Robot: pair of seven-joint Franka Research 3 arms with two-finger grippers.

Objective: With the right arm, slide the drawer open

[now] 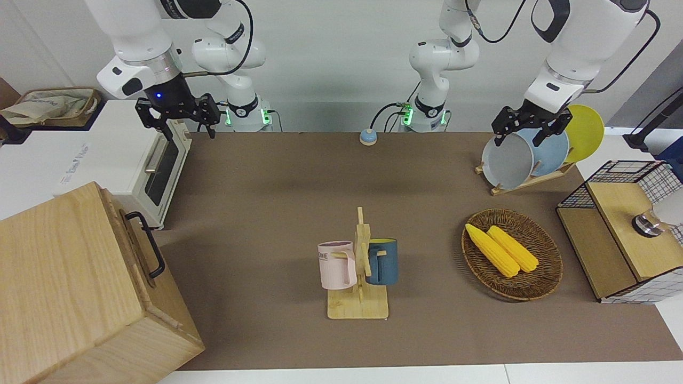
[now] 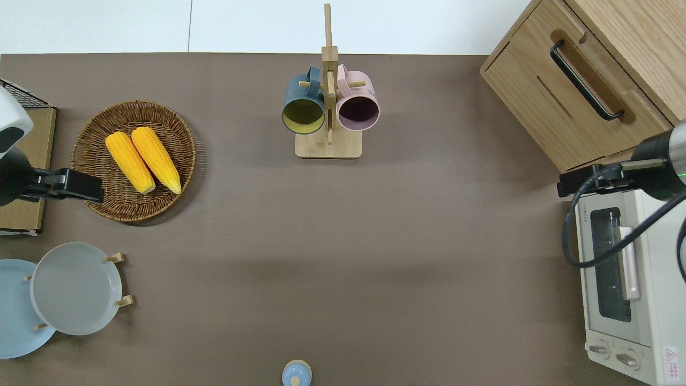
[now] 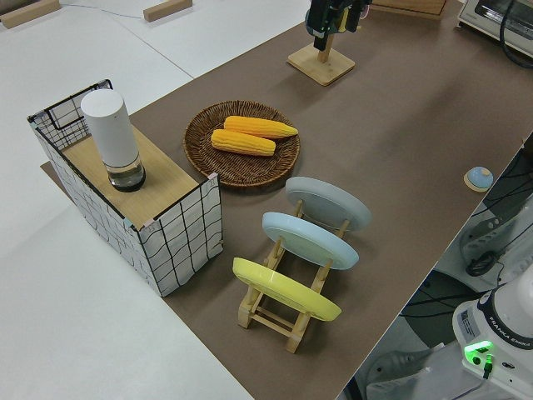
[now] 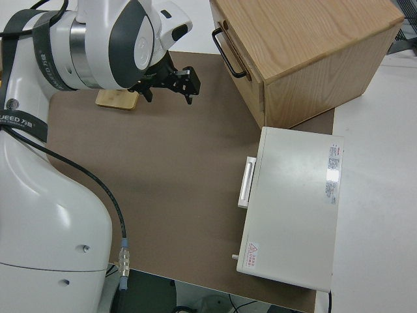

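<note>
The right gripper (image 1: 176, 114) hangs in the air with its fingers spread apart and nothing between them; in the overhead view it sits over the corner of the white toaster oven (image 2: 632, 300) that faces the cabinet (image 1: 80, 288). From the claw, the drawer (image 2: 576, 102) lies farther out from the robots, its front shut flush, and its black bar handle (image 2: 585, 80) is well apart from the fingertips. This looks like the approach step, with no contact made. The next move probably calls for carrying the claw out past the oven's corner, lowering it to the handle's height, turning the fingers to straddle the bar, closing, then pulling straight out from the drawer front. How high the claw rides above the handle is hard to judge here. The left arm is parked.
</note>
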